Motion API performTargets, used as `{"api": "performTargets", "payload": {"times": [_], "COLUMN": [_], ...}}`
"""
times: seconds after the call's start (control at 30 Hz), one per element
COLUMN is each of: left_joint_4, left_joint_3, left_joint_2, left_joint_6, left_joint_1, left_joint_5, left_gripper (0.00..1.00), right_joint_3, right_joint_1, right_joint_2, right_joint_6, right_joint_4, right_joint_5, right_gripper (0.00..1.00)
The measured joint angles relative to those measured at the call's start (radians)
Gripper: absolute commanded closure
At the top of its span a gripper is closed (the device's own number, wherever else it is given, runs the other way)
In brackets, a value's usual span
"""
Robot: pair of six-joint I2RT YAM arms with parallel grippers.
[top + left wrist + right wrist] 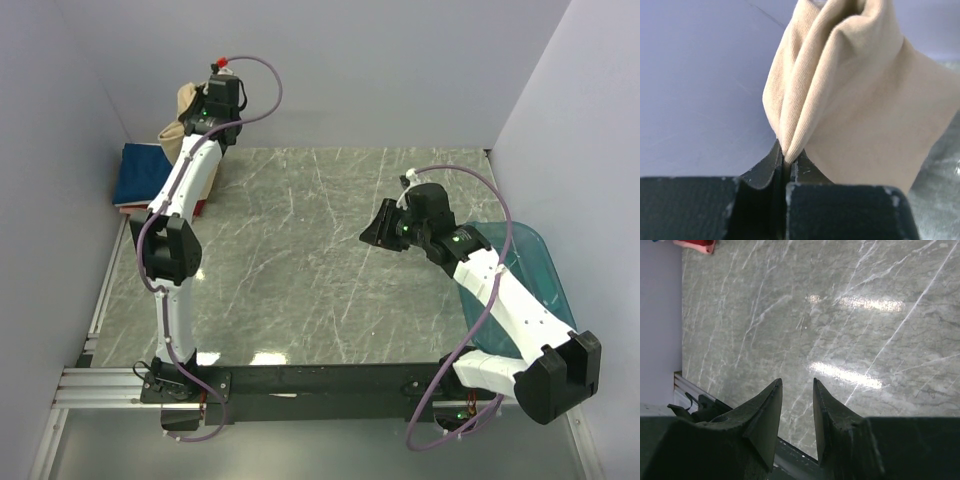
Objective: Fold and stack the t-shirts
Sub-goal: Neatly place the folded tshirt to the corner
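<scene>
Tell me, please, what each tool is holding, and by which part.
The left tool is shut on a gathered fold of the tan t-shirt; which part of the shirt cannot be told. The right tool holds nothing.

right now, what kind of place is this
Probably a robotics lab test cell, not a home: plain walls box in a marble-patterned table, a left arm and right arm are bolted at its near edge, and folded t-shirts sit stacked in a corner.

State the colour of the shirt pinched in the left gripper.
Tan shirt, best seen in the left wrist view.
</scene>
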Motion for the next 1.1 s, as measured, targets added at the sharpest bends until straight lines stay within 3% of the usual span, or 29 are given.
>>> {"api": "performTargets", "payload": {"times": [0.4,0.9,1.0,1.1], "left_joint_4": [0.0,0.003,0.008,0.032], "left_joint_3": [0.049,-0.045,-0.061,-0.06], "left_joint_2": [-0.025,-0.025,-0.018,0.008], "left_joint_6": [0.014,-0.084,-0.114,-0.154], "left_joint_1": [0.043,0.227,0.28,0.326], "left_joint_5": [0.048,0.225,0.266,0.285], "left_gripper": [1.0,0.98,0.94,0.8], "right_joint_3": [0.025,0.066,0.066,0.066], "right_joint_1": [0.006,0.034,0.038,0.042], "right_joint_2": [0.024,0.106,0.119,0.128], "right_joint_6": [-0.001,-0.008,-0.008,-0.007], "right_joint_4": [-0.021,-0.051,-0.059,-0.066], "right_joint_5": [0.006,0.038,0.046,0.052], "right_gripper": [0.62,0.62,0.62,0.61]}}
